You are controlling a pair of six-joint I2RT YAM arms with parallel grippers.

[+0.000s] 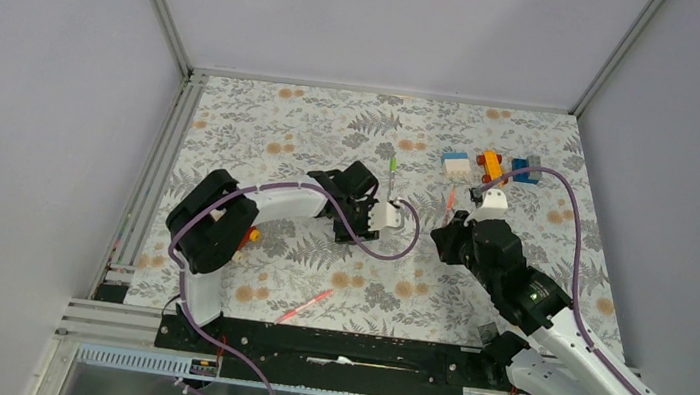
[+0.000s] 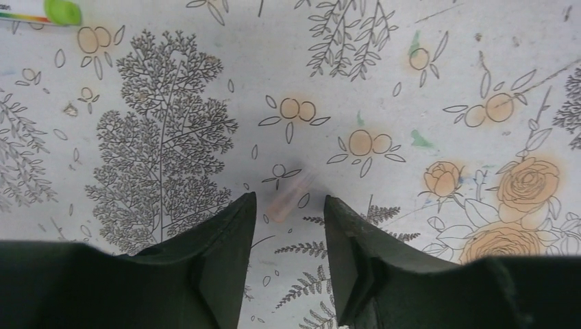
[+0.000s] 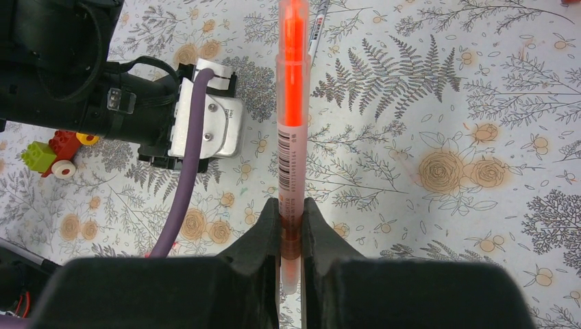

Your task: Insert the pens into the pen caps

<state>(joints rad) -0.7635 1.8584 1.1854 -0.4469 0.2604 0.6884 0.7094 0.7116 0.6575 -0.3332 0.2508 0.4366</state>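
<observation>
My right gripper [image 3: 291,205] is shut on a pink-red pen [image 3: 291,103] that points forward, above the table; it also shows in the top view [image 1: 450,205] ahead of the gripper [image 1: 450,232]. My left gripper [image 2: 288,205] is open and low over the table. A pale pink pen cap [image 2: 291,195], blurred, lies on the table just ahead of the gap between its fingertips. In the top view the left gripper [image 1: 359,191] hides this cap. A white pen with a green end [image 1: 393,168] lies just beyond it, and its green end [image 2: 62,11] shows in the left wrist view. Another pink pen [image 1: 304,306] lies near the front edge.
Blocky toys stand at the back right: a white-blue one [image 1: 456,163], an orange one [image 1: 491,163] and a blue one [image 1: 526,169]. A red-yellow-green toy [image 3: 55,154] sits by the left arm. The left arm's purple cable [image 3: 185,185] loops between the grippers.
</observation>
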